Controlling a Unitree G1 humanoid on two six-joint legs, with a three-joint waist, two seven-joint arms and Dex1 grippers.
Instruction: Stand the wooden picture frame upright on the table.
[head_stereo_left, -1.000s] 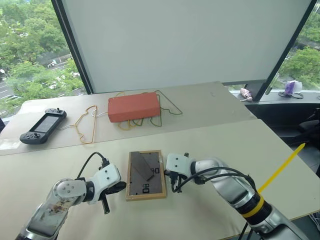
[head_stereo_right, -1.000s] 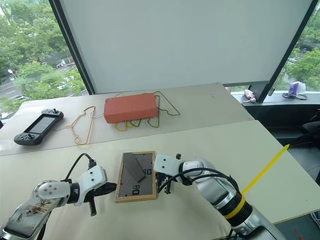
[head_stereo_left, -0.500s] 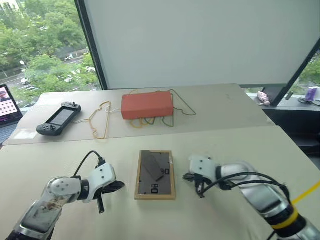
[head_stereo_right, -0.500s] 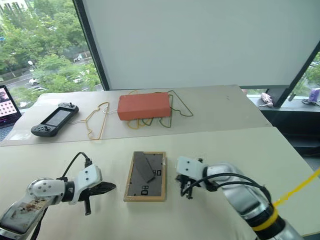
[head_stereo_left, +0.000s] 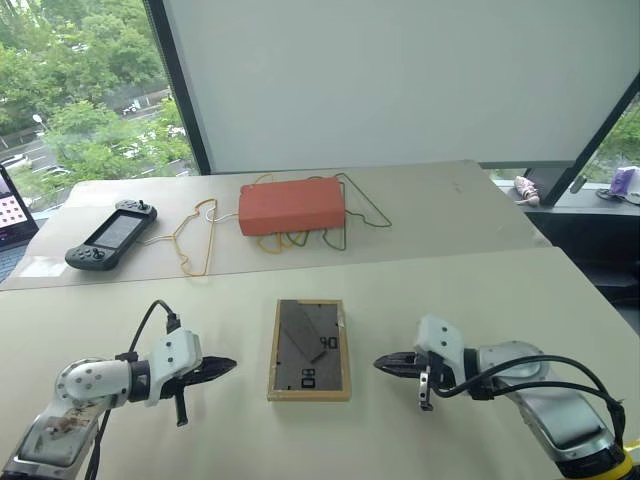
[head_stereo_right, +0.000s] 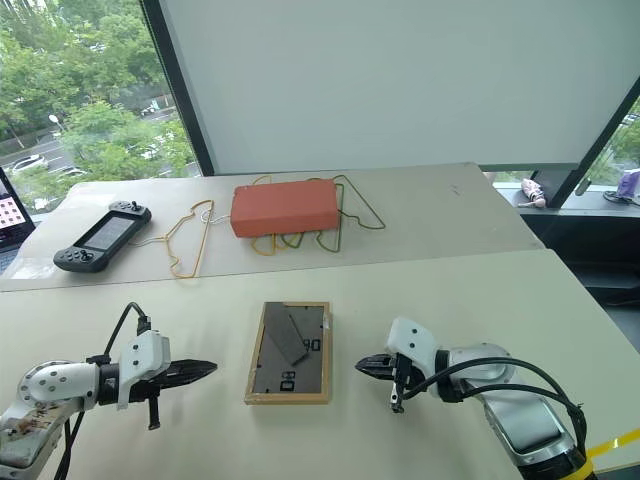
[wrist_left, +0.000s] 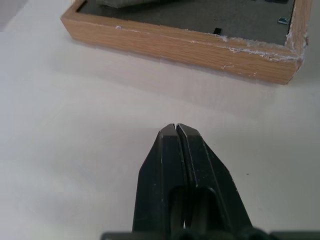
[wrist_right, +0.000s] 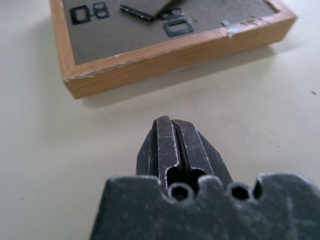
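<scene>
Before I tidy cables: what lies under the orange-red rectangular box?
Thin yellow and green wire loops stick out from under the orange-red rectangular box on the beige table. Whatever runs beneath it is covered.

A pale roller blind (head_stereo_left: 400, 80) covers the middle window between dark frame bars (head_stereo_left: 180, 90). Daylight and green trees (head_stereo_left: 80, 90) show outside, left.

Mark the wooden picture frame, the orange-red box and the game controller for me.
wooden picture frame (head_stereo_left: 309, 349): left eye view, on its dark back panel.
orange-red box (head_stereo_left: 292, 206): left eye view, middle of its top face.
game controller (head_stereo_left: 111, 235): left eye view, on its screen.
</scene>
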